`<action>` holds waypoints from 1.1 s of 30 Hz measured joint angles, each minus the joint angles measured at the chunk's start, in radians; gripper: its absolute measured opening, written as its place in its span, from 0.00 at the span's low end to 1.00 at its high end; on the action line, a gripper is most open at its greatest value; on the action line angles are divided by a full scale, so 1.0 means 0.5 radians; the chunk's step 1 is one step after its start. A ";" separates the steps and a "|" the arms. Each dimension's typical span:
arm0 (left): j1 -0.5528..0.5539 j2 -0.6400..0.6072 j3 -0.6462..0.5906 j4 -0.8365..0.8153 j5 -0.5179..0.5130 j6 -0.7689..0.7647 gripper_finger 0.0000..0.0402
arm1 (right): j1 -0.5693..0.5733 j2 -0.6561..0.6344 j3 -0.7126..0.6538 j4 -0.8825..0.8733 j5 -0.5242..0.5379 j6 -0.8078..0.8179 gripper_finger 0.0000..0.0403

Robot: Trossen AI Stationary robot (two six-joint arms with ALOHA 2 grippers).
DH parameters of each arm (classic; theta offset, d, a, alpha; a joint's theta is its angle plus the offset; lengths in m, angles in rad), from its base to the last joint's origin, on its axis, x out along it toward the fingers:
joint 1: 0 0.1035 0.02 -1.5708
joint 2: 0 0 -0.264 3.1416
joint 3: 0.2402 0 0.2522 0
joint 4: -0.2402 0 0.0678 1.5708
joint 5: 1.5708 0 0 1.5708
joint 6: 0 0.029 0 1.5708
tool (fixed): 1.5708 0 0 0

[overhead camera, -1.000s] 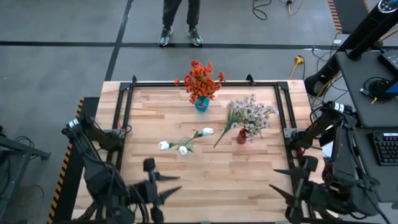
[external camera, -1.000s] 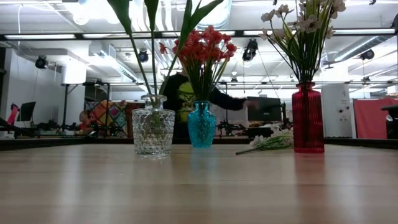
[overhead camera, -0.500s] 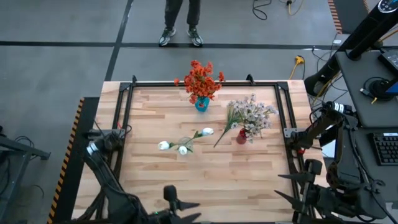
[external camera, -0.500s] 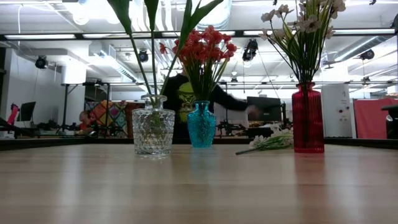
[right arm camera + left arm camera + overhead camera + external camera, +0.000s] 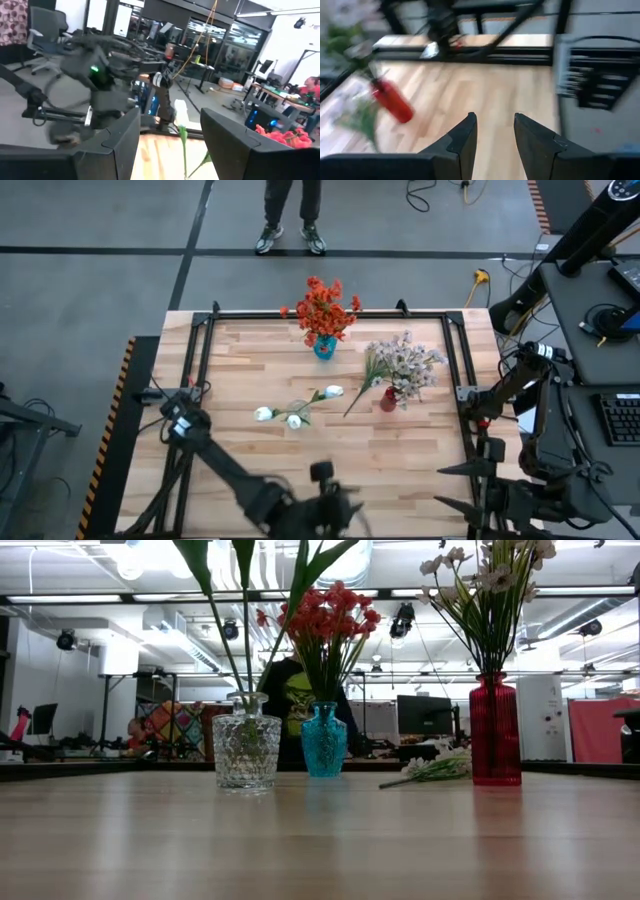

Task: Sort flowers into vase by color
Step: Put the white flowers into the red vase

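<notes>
Orange-red flowers (image 5: 322, 305) stand in a blue vase (image 5: 324, 742) at the far edge. Pale pink-white flowers (image 5: 408, 363) stand in a red vase (image 5: 495, 730). One more such spray (image 5: 432, 770) lies flat on the table beside that vase. White buds (image 5: 294, 420) rise from a clear glass vase (image 5: 247, 750) at mid table. My left gripper (image 5: 350, 505) is over the near edge, open and holding nothing (image 5: 495, 117). My right gripper (image 5: 450, 488) waits at the near right corner, open with nothing between its fingers (image 5: 170, 112). A white bud (image 5: 181, 112) shows far beyond its fingers.
A black metal frame (image 5: 205, 330) runs along the table's left, far and right sides. A person (image 5: 290, 215) stands on the floor beyond the far edge. Bare wood (image 5: 400, 450) lies between the vases and the near edge.
My left gripper has swung along the near edge toward the table's right and come down lower, its arm stretching out across the near left of the table. The flowers and vases have kept their places. The person behind has drawn back an outstretched arm.
</notes>
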 joint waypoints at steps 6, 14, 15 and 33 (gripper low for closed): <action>0.137 0.123 -0.096 -0.015 -0.017 -0.109 0.28 | 0.086 -0.013 0.000 0.003 0.018 -0.022 0.50; 0.250 0.300 -0.093 -0.018 -0.150 -0.062 0.28 | 0.151 -0.014 -0.002 -0.056 0.103 -0.027 0.50; 0.264 0.321 -0.095 -0.018 -0.148 -0.060 0.28 | 0.153 -0.014 -0.002 -0.063 0.102 -0.025 0.50; 0.415 0.473 -0.129 0.170 0.340 0.356 0.24 | 0.148 -0.026 -0.005 -0.138 0.105 -0.078 0.50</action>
